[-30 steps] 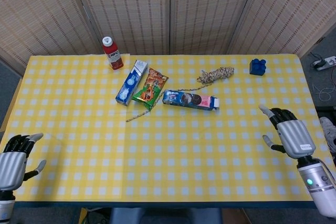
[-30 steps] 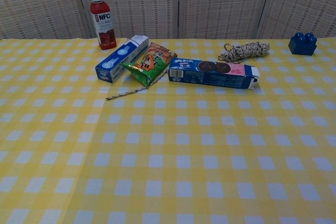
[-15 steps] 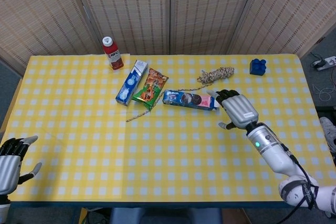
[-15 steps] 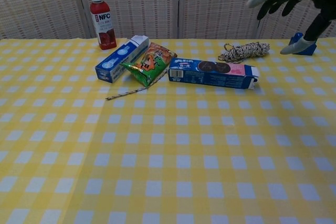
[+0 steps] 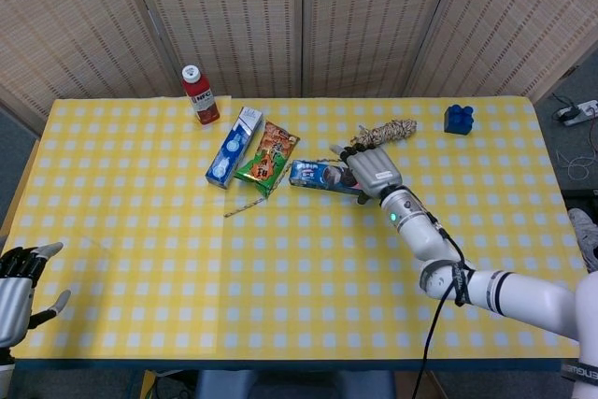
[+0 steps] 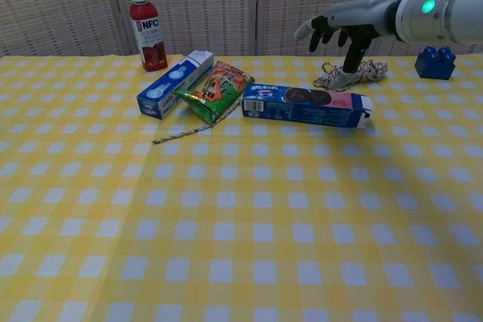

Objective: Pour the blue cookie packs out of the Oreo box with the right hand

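The Oreo box (image 6: 306,105) lies flat on the yellow checked tablecloth, its blue end to the left and its pink end with an open flap to the right; in the head view the Oreo box (image 5: 318,175) is partly hidden under my right hand. My right hand (image 6: 341,32) hovers open above the box's pink half, fingers spread, thumb pointing down, touching nothing. From the head camera the right hand (image 5: 369,167) covers the box's right part. My left hand (image 5: 17,282) stays open at the near left table edge. No blue cookie packs are visible.
Left of the Oreo box lie an orange-green snack bag (image 6: 215,92), a blue-white carton (image 6: 174,84) and the loose end of a rope. A red juice bottle (image 6: 146,29) stands at the back left. The coiled rope (image 6: 351,74) lies behind the box; a blue block (image 6: 435,62) sits far right.
My right hand swung in from the right table edge to above the Oreo box's pink end. The left hand shifted slightly at the near left edge. The objects stayed put.
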Available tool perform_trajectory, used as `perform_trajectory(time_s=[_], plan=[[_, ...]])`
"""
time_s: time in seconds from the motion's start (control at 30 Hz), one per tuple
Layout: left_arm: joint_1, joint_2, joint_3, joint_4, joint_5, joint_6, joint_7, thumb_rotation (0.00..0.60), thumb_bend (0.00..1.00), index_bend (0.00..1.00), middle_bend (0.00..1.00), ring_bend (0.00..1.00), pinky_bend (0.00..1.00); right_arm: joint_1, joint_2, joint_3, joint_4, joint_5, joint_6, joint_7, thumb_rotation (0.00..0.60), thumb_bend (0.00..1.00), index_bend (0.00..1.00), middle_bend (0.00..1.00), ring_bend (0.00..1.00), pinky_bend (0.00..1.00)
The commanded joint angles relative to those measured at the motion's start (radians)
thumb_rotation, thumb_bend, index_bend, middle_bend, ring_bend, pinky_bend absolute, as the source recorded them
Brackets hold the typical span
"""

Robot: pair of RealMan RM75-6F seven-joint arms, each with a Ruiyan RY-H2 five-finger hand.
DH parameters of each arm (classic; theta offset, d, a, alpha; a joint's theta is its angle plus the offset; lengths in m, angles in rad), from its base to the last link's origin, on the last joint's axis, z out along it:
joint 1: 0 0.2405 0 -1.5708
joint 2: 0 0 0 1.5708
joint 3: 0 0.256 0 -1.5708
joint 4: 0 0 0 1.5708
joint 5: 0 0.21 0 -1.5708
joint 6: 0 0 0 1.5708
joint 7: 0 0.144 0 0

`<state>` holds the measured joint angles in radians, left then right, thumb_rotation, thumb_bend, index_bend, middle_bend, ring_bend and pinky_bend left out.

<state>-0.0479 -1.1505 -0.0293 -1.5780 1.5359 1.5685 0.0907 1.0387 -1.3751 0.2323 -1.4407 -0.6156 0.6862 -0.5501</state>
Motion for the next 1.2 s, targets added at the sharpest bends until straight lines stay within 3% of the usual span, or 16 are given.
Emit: perform_trajectory(time_s=[0.03, 0.73, 0.93, 1.2], plan=[[0.002, 0.0, 0.0, 0.002, -0.002, -0.001, 0.001, 0.6, 0.27, 0.25, 0.25, 0.19, 0.12, 0.074, -0.085, -0.025, 0.114, 0.076, -0.046, -0.022, 0.6, 0.16, 0.08, 0.18, 0.11, 0.18], [0.025, 0.0, -0.005, 0.049, -0.043, -0.003, -0.041, 0.6, 0.27, 0.25, 0.25, 0.19, 0.12, 0.261, -0.382, -0.124, 0.62, 0.331, -0.248, -0.037, 0.6, 0.19, 0.08, 0.18, 0.11, 0.18], [0.03, -0.001, -0.007, 0.059, -0.049, -0.002, -0.05, 0.6, 0.27, 0.25, 0.25, 0.19, 0.12, 0.289, -0.449, -0.119, 0.726, 0.335, -0.291, -0.012, 0.6, 0.2, 0.08, 0.18, 0.11, 0.18], [0.033, -0.006, -0.007, 0.08, -0.059, -0.013, -0.064, 0.6, 0.27, 0.25, 0.25, 0.19, 0.12, 0.31, -0.524, -0.077, 0.819, 0.239, -0.296, 0.053, 0.6, 0.23, 0.12, 0.23, 0.11, 0.18]])
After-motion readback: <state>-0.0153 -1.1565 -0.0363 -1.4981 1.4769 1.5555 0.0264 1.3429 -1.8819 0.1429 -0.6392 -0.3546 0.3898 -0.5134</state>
